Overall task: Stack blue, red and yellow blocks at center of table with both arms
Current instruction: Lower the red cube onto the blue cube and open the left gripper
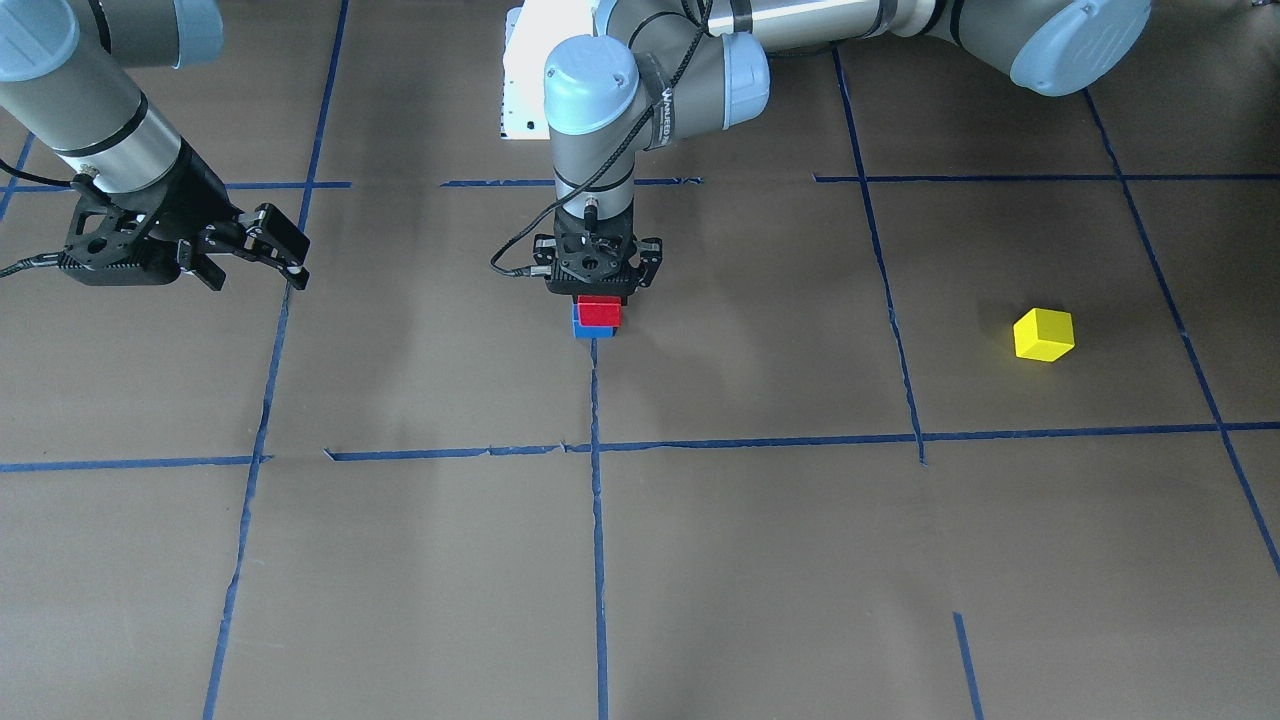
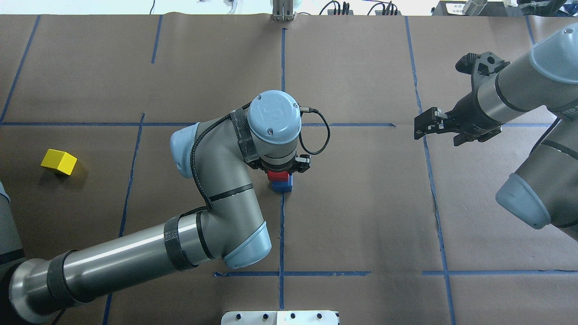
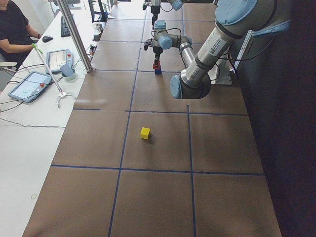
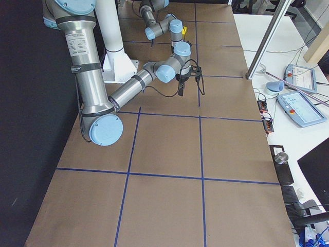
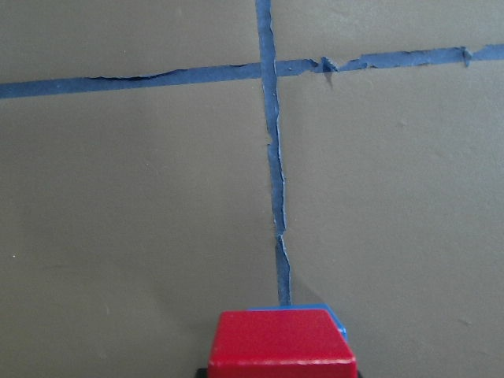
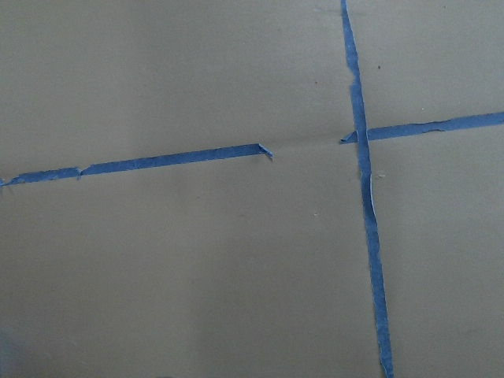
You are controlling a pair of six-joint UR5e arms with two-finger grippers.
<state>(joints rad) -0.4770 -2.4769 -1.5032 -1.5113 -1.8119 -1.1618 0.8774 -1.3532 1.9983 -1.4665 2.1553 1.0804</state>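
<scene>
At the table's (image 1: 760, 560) centre, the red block (image 1: 599, 312) (image 2: 277, 175) is held just above the blue block (image 1: 590, 331) (image 2: 283, 186), slightly offset from it. My left gripper (image 1: 598, 298) points straight down over the pair and looks shut on the red block; its fingertips are hidden. In the left wrist view the red block (image 5: 279, 342) fills the bottom centre, with a sliver of the blue block (image 5: 335, 315) behind it. The yellow block (image 1: 1043, 334) (image 2: 58, 161) lies alone far out on my left side. My right gripper (image 1: 255, 268) (image 2: 435, 131) hovers open and empty over my right side.
The white pedestal (image 1: 525, 70) stands at the robot's edge of the table. Blue tape lines (image 6: 362, 197) cross the brown surface. A side desk carries tablets (image 3: 29, 84) and a metal pole (image 3: 79, 39), and a seated person (image 3: 10, 29) is beside it.
</scene>
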